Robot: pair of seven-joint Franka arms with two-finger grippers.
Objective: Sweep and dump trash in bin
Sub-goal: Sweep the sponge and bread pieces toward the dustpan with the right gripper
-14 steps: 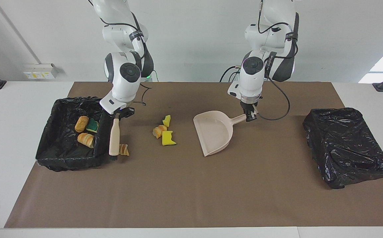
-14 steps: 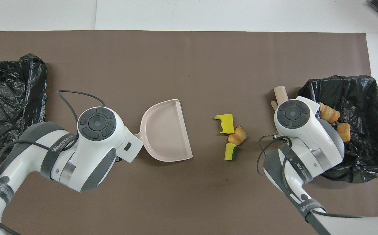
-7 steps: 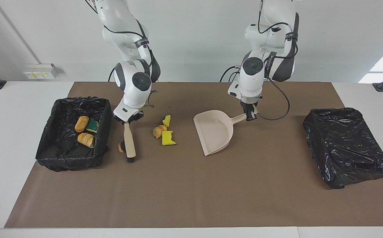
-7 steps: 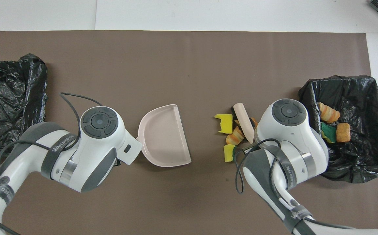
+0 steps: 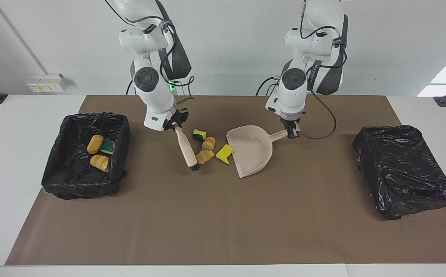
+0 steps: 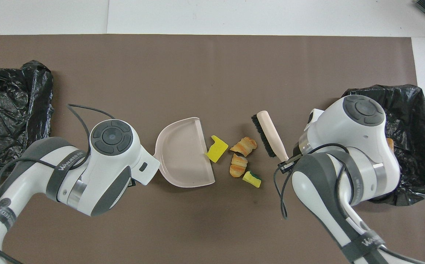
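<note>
My right gripper (image 5: 176,122) is shut on the handle of a beige brush (image 5: 185,148), its bristles raised above the brown mat. Several trash pieces lie between brush and dustpan: a green-backed sponge (image 5: 199,134), two bread pieces (image 5: 209,143) (image 5: 205,156) and a yellow sponge (image 5: 225,153) touching the pan's lip. My left gripper (image 5: 293,132) is shut on the handle of the pink dustpan (image 5: 251,152), whose open side faces the trash. From overhead the brush (image 6: 269,137), yellow sponge (image 6: 217,150) and dustpan (image 6: 184,154) line up.
A black-lined bin (image 5: 121,154) at the right arm's end of the table holds two bread pieces (image 5: 95,144) (image 5: 99,162) and a green sponge (image 5: 108,145). Another black-lined bin (image 5: 403,169) sits at the left arm's end. The brown mat (image 5: 223,223) covers the table.
My right arm swept the brush from beside the bin toward the dustpan, pushing the stray bread piece and the other pieces up to the pan. The dustpan has hardly moved.
</note>
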